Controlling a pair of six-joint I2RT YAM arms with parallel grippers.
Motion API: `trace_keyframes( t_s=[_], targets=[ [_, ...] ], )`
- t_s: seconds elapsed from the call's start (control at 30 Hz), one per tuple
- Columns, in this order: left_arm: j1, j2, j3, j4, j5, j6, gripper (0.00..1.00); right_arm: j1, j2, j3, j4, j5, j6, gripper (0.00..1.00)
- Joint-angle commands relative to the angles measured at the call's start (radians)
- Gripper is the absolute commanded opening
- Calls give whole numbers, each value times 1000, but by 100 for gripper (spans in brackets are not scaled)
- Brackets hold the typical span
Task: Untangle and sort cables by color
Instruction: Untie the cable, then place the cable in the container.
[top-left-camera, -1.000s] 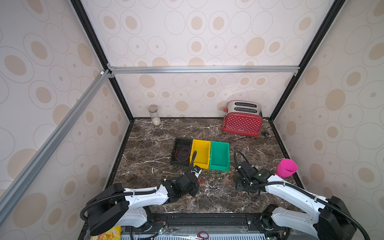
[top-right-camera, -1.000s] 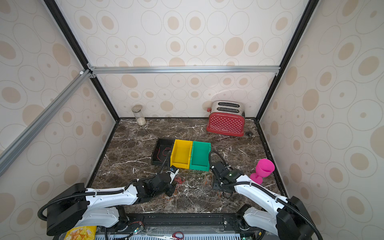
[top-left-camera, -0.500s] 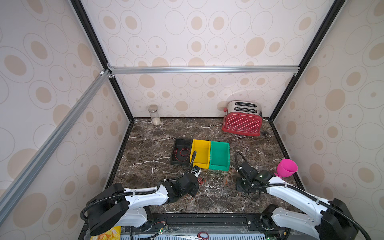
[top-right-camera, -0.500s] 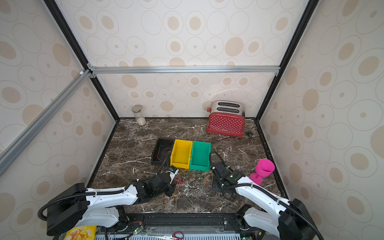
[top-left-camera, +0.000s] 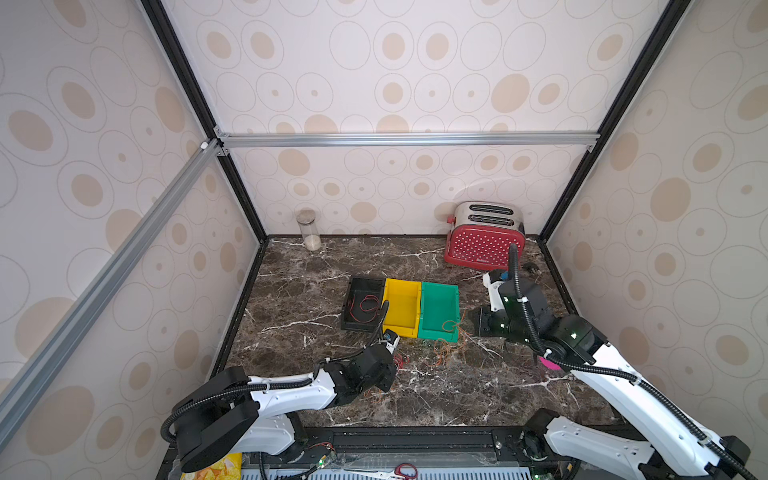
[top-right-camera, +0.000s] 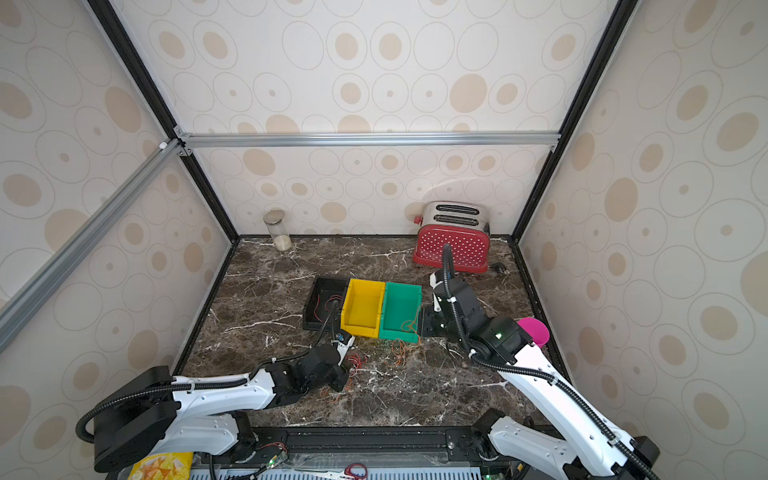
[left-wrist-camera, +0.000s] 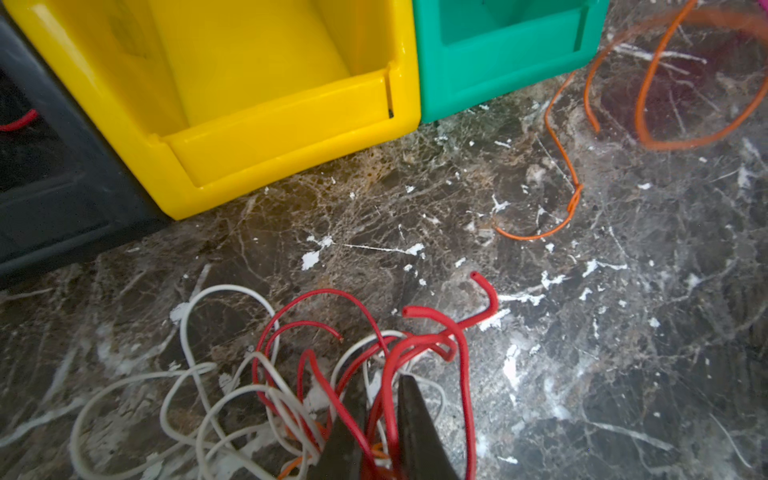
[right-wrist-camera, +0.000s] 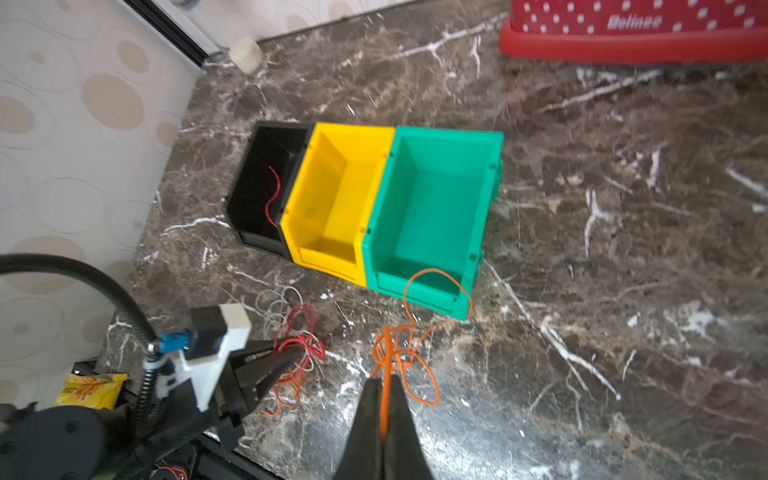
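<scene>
A tangle of red cables (left-wrist-camera: 399, 345) and white cables (left-wrist-camera: 187, 374) lies on the marble in front of the yellow bin (left-wrist-camera: 286, 137). My left gripper (left-wrist-camera: 382, 380) is down in it, shut on red strands. My right gripper (right-wrist-camera: 385, 380) is shut on an orange cable (right-wrist-camera: 388, 353) and hangs above the table beside the green bin (right-wrist-camera: 449, 135). That orange cable (top-left-camera: 446, 349) trails to the floor, and one loop of it (right-wrist-camera: 432, 272) hooks over the green bin's front wall. A red cable (right-wrist-camera: 272, 195) lies in the black bin (right-wrist-camera: 282, 124).
A red toaster (top-left-camera: 484, 243) stands at the back right and a glass jar (top-left-camera: 309, 228) at the back left. A pink cup (top-right-camera: 534, 330) sits behind my right arm. A snack bag (top-left-camera: 216, 469) and scissors (top-left-camera: 405, 469) lie below the front rail.
My right gripper has shut on the orange cable and risen toward the green bin's right side, drawing the strand up. The left arm has stayed in place.
</scene>
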Motion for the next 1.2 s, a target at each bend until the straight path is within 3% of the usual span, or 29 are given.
trace_keyframes(
  t_s=[0.0,0.27,0.43,1.0,1.17],
  targets=[
    [11,-7,-9,14,-4,-22,16,4,52,106,13,-10,-95,0],
    [17,-22,-17,16,-2,-22,16,4,206,383,20,-13,-196,0],
    [23,-28,-22,18,-3,-20,16,3,268,464,26,18,-235,0],
    [30,-10,-27,34,17,-23,16,-88,369,391,118,139,-269,0],
    [31,2,-27,38,21,-28,16,-102,379,360,147,118,-257,0]
  ],
)
